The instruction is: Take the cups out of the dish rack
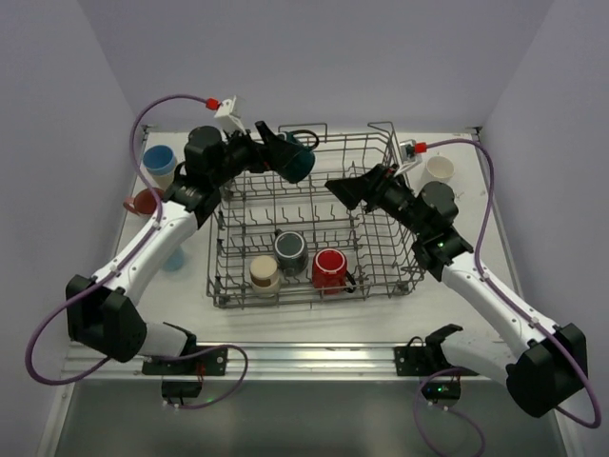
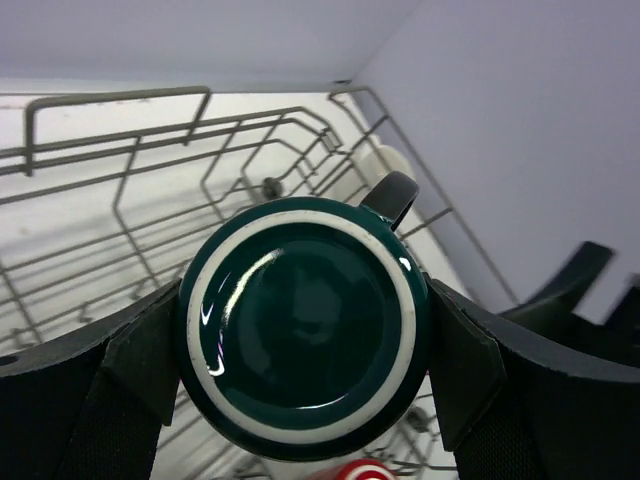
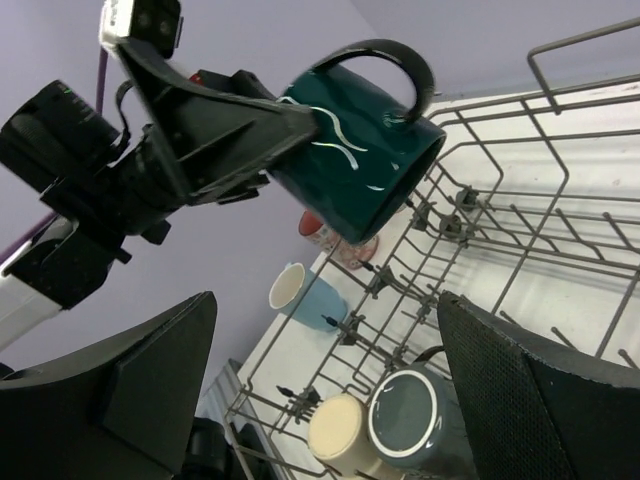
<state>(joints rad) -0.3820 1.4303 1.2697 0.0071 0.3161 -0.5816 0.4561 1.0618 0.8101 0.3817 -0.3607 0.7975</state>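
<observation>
My left gripper (image 1: pixel 285 152) is shut on a dark teal mug (image 1: pixel 298 160) and holds it on its side above the far middle part of the grey wire dish rack (image 1: pixel 285 297). In the left wrist view the mug's base (image 2: pixel 305 325) sits clamped between both pads. It also shows in the right wrist view (image 3: pixel 360 165), handle up. My right gripper (image 1: pixel 347 190) is open and empty above the rack's far right part. In the rack stand a beige cup (image 1: pixel 265 273), a dark grey mug (image 1: pixel 290 250) and a red mug (image 1: pixel 329 268), all upside down.
On the table left of the rack stand a blue cup (image 1: pixel 159 162), a pink-red cup (image 1: pixel 143 202) and a light blue cup (image 1: pixel 173 257). A cream cup (image 1: pixel 439 169) stands right of the rack. Walls close in the table on three sides.
</observation>
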